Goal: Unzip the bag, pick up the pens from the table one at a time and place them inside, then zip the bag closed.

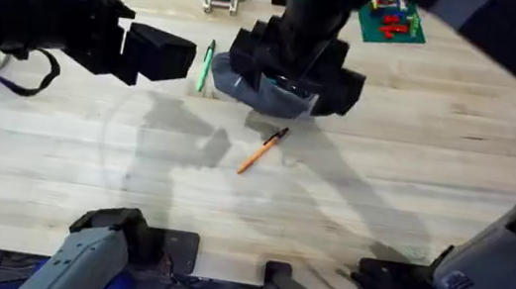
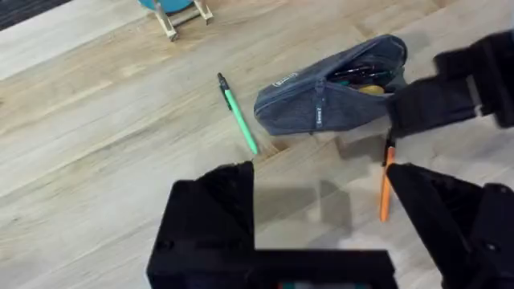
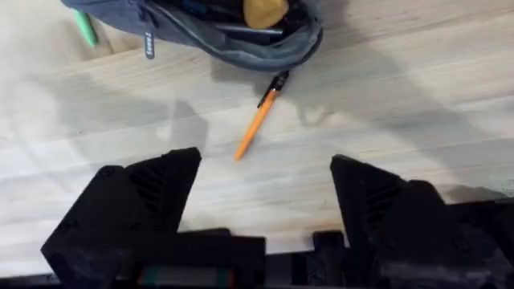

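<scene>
- Denim pencil pouch [image 2: 329, 92] lies toward the far edge of the wooden table [image 1: 414, 175], about midway along it, and its zipper is already drawn open: the mouth gapes in the right wrist view, with dark contents and something yellow (I can't make out what) inside.
- Green pen [image 2: 238, 115] rests on the planks just beside the pouch's closed end, on the side nearer the left arm, not touching it as far as I can tell.
- Orange pen [image 3: 260, 116] lies on the near side of the pouch, its black tip close under the open mouth, the shaft angled away toward the arms' bases.
- Right gripper [image 3: 265, 181] hangs over the pouch and the orange pen, its black fingers spread wide with nothing between them; the pen sits in line with the gap, farther out.
- Left gripper [image 2: 321, 189] is held off to the left of the green pen, also parted wide and empty.
- By my reckoning the unzipping is done, and everything else remains: both pens are on the table, neither is gripped, and the zipper is yet to be closed. The orange pen looks the likelier first pick, given where the right arm is.
</scene>
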